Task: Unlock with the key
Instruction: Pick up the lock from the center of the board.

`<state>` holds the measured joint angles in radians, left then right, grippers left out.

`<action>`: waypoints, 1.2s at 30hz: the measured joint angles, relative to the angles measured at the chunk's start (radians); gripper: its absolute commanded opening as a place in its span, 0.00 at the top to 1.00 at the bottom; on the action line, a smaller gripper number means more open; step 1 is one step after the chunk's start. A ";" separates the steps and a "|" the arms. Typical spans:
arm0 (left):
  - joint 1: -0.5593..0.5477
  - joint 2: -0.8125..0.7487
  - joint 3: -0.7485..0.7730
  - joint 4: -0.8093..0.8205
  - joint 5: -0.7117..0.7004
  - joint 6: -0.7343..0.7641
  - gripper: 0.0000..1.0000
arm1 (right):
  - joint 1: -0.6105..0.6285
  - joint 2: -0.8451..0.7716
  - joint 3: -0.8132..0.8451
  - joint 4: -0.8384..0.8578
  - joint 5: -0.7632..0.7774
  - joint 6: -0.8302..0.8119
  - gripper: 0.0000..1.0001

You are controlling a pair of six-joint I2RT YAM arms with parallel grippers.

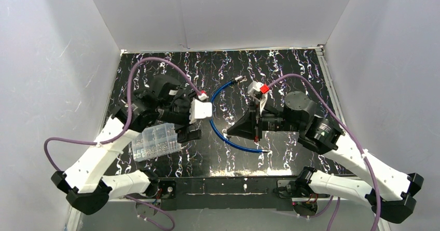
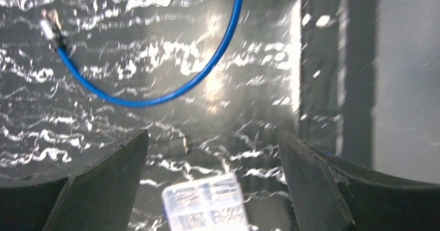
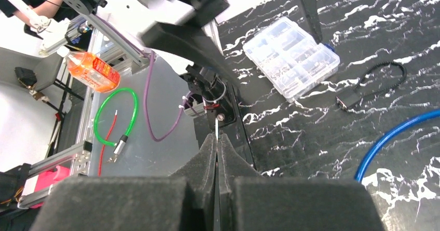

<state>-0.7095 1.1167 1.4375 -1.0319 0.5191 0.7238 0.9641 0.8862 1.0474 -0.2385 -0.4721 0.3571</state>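
My right gripper (image 3: pixel 217 137) is shut on the key (image 3: pixel 216 128), whose thin silver blade sticks out past the fingertips. In the top view this gripper (image 1: pixel 229 131) points left, inside the curve of the blue cable (image 1: pixel 236 145). The cable lies on the black table with its two metal ends apart; one end (image 2: pixel 50 28) shows in the left wrist view. My left gripper (image 2: pixel 212 137) is open and holds nothing, hovering above the table near a clear box; in the top view it (image 1: pixel 181 124) sits left of the cable. A small black piece with a thin loop (image 3: pixel 348 98) lies by the box.
A clear plastic compartment box (image 1: pixel 155 141) sits at the front left, under the left arm. White walls (image 1: pixel 233 13) close in the table at the back and both sides. A black bar (image 1: pixel 223 185) runs along the front edge.
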 measured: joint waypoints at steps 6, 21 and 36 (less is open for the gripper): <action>0.102 0.069 -0.246 0.094 -0.103 0.195 0.08 | -0.005 -0.098 -0.072 -0.032 0.065 0.013 0.99; 0.277 0.518 -0.257 0.216 -0.157 0.532 0.14 | -0.009 -0.244 -0.156 -0.073 0.193 0.041 0.99; 0.309 0.726 -0.202 0.243 -0.227 0.731 0.39 | -0.021 -0.285 -0.161 -0.103 0.282 0.037 0.99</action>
<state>-0.4003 1.8427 1.2357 -0.7890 0.2924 1.4547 0.9429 0.6007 0.8860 -0.3416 -0.1899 0.3940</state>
